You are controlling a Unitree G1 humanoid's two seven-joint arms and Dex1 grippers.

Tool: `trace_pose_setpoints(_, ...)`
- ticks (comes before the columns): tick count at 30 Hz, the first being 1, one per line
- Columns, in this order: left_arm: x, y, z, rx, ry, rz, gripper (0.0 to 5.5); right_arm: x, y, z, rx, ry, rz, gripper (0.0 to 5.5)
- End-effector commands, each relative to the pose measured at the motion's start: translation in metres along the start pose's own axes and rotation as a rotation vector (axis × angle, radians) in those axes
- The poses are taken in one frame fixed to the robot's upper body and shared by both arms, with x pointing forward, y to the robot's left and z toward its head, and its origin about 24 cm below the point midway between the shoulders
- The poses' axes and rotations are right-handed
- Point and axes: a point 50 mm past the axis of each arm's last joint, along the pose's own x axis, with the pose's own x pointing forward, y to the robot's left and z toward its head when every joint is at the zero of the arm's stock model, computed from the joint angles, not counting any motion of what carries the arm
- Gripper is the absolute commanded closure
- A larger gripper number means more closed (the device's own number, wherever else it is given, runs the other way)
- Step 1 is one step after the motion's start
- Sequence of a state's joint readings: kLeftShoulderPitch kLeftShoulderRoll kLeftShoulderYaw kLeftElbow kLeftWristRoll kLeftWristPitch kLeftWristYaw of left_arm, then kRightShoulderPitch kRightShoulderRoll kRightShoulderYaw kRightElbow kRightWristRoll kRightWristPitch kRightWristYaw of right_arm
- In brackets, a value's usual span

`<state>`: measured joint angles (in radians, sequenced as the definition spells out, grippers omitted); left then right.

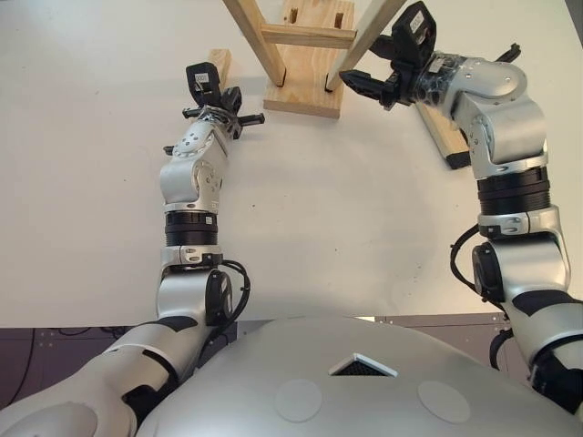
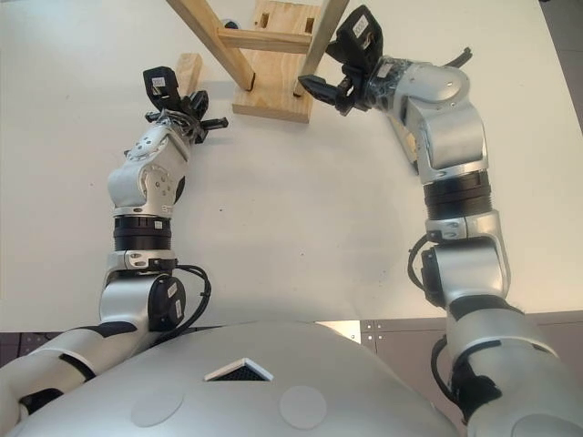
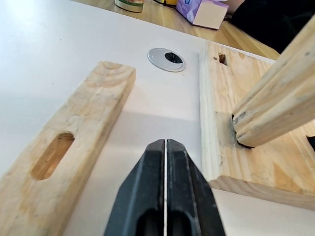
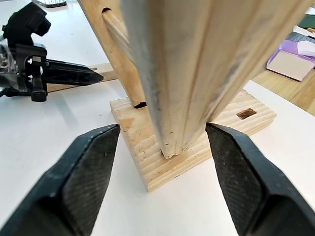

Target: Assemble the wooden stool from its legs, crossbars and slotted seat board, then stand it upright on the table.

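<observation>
In the far seat board (image 1: 305, 96) stand two legs (image 1: 258, 41) and one crossbar (image 1: 310, 36); right jaws spread around the right leg (image 1: 366, 41), left jaws pressed together beside one loose slotted bar (image 1: 219, 62).

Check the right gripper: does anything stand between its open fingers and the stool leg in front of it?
Nothing visible does. The right gripper is open, and the leg, seated in the seat board, lines up with the gap between its fingers. The shut left gripper sits off to one side.
</observation>
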<state>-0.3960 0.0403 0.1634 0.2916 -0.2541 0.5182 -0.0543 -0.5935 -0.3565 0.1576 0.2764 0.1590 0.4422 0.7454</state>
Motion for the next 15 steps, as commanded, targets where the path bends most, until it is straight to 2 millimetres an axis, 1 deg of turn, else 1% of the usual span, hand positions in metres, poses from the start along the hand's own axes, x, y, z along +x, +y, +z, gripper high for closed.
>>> trace_pose_setpoints(1,0.002,0.001,0.001,0.006,-0.004,0.011,5.50,0.008,-0.009,-0.001,0.018,0.009,-0.098,2.27)
trace_pose_setpoints(4,0.002,0.001,-0.001,-0.001,-0.004,0.016,5.50,0.013,-0.014,-0.012,0.073,0.037,-0.192,2.27)
trace_pose_setpoints(7,0.002,0.002,-0.004,-0.008,0.000,0.021,5.50,0.020,-0.004,-0.019,0.152,0.035,-0.183,2.27)
trace_pose_setpoints(11,0.001,0.003,-0.004,-0.008,0.000,0.024,5.50,0.022,0.006,-0.021,0.206,0.021,-0.142,2.27)
trace_pose_setpoints(15,0.002,0.002,-0.004,-0.006,0.003,0.022,5.50,0.022,0.003,-0.019,0.237,0.003,-0.180,2.27)
